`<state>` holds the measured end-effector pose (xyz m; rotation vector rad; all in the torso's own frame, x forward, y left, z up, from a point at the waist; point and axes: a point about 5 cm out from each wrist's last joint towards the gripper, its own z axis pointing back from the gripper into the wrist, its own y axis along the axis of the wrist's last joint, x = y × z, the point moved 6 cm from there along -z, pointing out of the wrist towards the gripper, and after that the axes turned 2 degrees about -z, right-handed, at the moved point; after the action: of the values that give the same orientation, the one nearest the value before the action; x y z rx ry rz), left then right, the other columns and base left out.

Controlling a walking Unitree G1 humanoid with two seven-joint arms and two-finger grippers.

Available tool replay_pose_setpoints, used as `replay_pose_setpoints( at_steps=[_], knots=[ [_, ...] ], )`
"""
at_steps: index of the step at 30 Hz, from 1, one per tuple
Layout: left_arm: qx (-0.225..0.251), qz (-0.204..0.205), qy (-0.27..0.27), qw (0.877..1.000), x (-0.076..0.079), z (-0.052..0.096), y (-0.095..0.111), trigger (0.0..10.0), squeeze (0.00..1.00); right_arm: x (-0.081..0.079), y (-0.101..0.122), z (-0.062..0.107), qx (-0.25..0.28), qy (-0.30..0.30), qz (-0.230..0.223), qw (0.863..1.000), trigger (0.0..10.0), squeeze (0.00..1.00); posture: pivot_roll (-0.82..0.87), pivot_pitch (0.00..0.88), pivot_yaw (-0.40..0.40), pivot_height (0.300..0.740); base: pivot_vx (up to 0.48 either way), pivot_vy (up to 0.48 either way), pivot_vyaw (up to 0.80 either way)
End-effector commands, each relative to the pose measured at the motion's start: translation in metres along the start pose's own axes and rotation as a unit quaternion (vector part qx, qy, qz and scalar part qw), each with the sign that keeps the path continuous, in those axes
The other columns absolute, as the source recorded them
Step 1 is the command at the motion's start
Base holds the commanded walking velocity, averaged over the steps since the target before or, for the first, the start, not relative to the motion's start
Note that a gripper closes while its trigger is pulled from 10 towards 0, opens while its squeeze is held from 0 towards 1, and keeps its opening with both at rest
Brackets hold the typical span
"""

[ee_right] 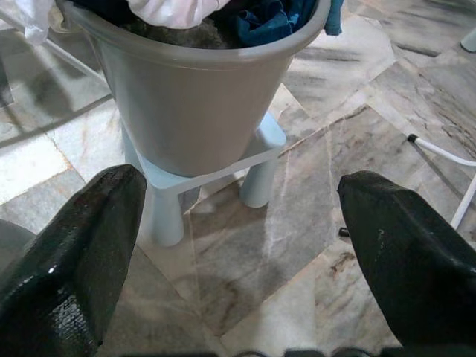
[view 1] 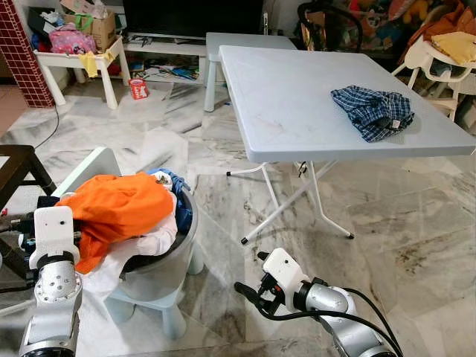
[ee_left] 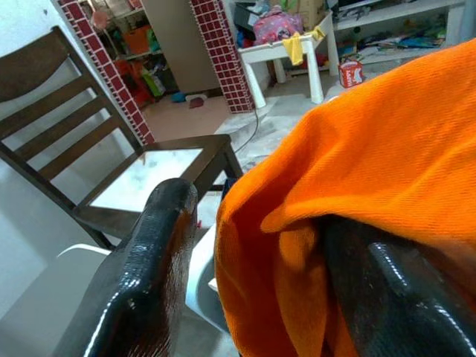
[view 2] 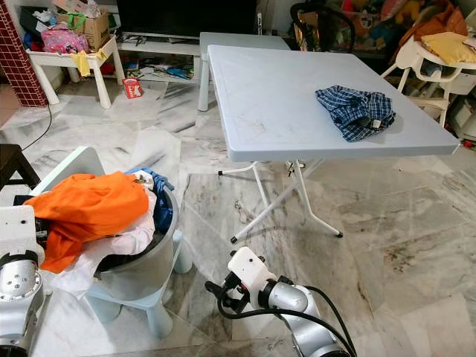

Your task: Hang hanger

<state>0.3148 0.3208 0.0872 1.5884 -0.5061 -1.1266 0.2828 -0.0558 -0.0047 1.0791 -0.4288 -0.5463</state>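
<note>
No hanger visible. Left hand (ee_left: 245, 297) open, fingers straddling orange cloth (view 1: 119, 208) in bucket (ee_right: 193, 97). Right hand (ee_right: 238, 245) open, empty, just beside the bucket.

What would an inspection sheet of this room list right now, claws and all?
Surface: grey folding table, bare except for a crumpled blue plaid garment.
Job's things: hanger: nothing seen.
Clutter: grey laundry bucket on a pale blue stool, heaped with an orange garment plus white and blue clothes.
Claws: left claw open, its fingers either side of a fold of the orange garment; right claw open, low over the marble floor, aimed at the bucket.
Cables: black cable looping along the right arm.
Surroundings: dark wooden chair, white side table with boxes, high chair.
</note>
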Motion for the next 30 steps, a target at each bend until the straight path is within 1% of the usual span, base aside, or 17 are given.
replay_pose_setpoints(
  at_steps=[1,3,6,13,18,20,22,23,24,28,29,30],
  knots=[
    [0.005,0.005,-0.014,1.000,0.007,0.001,0.002,0.0,0.00,0.002,0.001,0.002,-0.002,-0.003,0.005,1.000,10.0,0.00,0.05,0.000,-0.082,0.740,0.000,0.000,0.00],
    [0.006,0.010,-0.024,1.000,0.013,0.003,0.002,0.0,0.00,0.003,0.001,0.002,-0.002,-0.005,0.005,1.000,10.0,0.00,0.05,0.000,-0.082,0.740,0.000,0.000,0.00],
    [0.007,0.013,-0.029,0.999,0.016,0.004,0.002,0.0,0.00,0.003,0.001,0.001,-0.002,-0.005,0.005,1.000,10.0,0.00,0.05,0.000,-0.081,0.740,0.000,0.000,0.00],
    [0.014,0.020,-0.036,0.999,0.019,0.003,0.006,0.0,0.00,0.004,0.001,0.001,-0.002,-0.006,0.005,1.000,10.0,0.00,0.05,0.000,-0.079,0.740,0.000,0.000,0.00],
    [0.031,0.024,-0.036,0.999,0.022,0.002,0.016,0.0,0.00,0.005,0.001,0.000,0.001,-0.011,0.003,1.000,10.0,0.00,0.05,0.000,-0.079,0.740,0.000,0.000,0.00],
    [0.041,0.027,-0.037,0.998,0.025,0.004,0.021,0.0,0.00,0.006,0.003,0.000,0.010,-0.013,-0.019,1.000,10.0,0.00,0.05,0.000,-0.078,0.740,0.000,0.000,0.00],
    [0.058,0.034,-0.049,0.997,0.034,0.008,0.030,0.0,0.00,0.013,0.011,0.000,0.028,-0.020,-0.025,0.999,10.0,0.00,0.05,0.000,-0.076,0.740,0.000,0.000,0.00],
    [0.058,0.034,-0.049,0.997,0.034,0.008,0.030,0.0,0.00,0.013,0.011,0.000,0.028,-0.020,-0.025,0.999,10.0,0.00,0.05,0.000,-0.076,0.740,0.000,0.000,0.00],
    [0.069,0.038,-0.057,0.995,0.041,0.011,0.036,0.0,0.00,0.016,0.014,-0.001,0.031,-0.023,-0.024,0.999,10.0,0.00,0.05,0.000,-0.077,0.740,0.000,0.000,0.00],
    [0.086,0.048,-0.077,0.992,0.053,0.016,0.047,0.0,0.00,0.020,0.021,-0.002,0.043,-0.026,-0.031,0.998,10.0,0.00,0.05,0.000,-0.080,0.740,0.000,0.000,0.00],
    [0.100,0.053,-0.096,0.989,0.063,0.020,0.056,0.0,0.00,0.021,0.025,-0.003,0.050,-0.026,-0.036,0.998,10.0,0.00,0.06,0.000,-0.080,0.740,0.000,0.000,0.00],
    [0.106,0.055,-0.102,0.988,0.067,0.022,0.060,0.0,0.00,0.022,0.027,-0.003,0.052,-0.025,-0.037,0.998,10.0,0.00,0.06,0.000,-0.079,0.740,0.000,0.000,0.00]
  ],
)
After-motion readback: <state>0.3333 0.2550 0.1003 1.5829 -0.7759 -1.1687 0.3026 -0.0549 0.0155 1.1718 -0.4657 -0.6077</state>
